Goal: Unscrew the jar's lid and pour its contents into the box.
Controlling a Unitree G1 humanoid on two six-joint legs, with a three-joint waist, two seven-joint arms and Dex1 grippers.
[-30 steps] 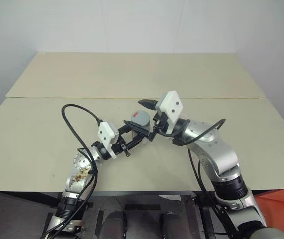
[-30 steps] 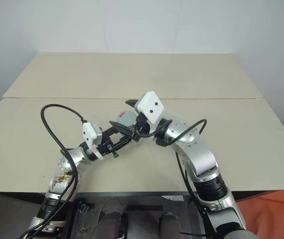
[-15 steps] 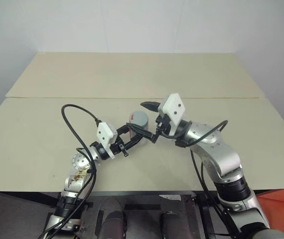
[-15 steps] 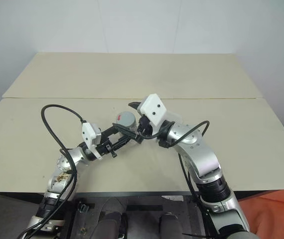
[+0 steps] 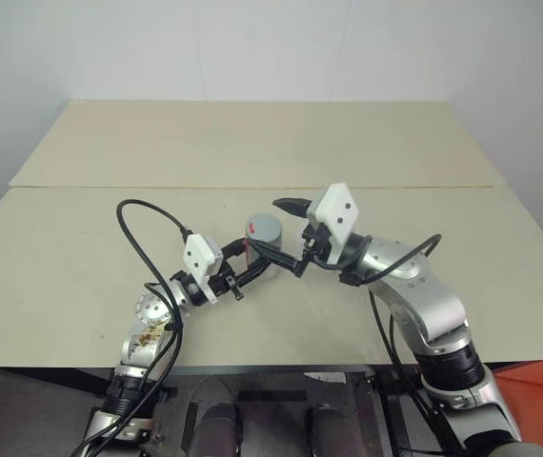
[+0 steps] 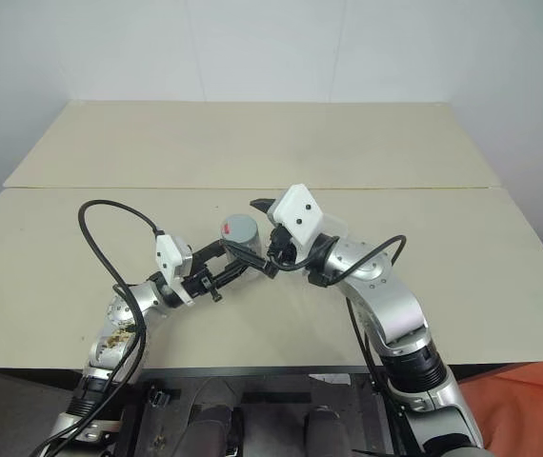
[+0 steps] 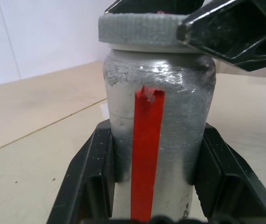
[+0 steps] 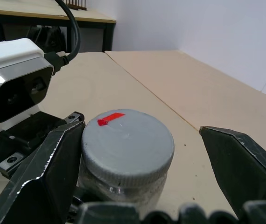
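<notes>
Your left tool (image 7: pixel 147 205) clamps the silver-grey cylindrical jar (image 7: pixel 157 135); your right tool (image 8: pixel 170 154) straddles its ribbed grey round lid (image 8: pixel 127 144), released. Next, back the open right tool away to the right.

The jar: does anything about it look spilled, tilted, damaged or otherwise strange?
Nothing stands out. The jar stands upright in the left gripper, its lid sits level, and nothing is spilled on the table.
</notes>
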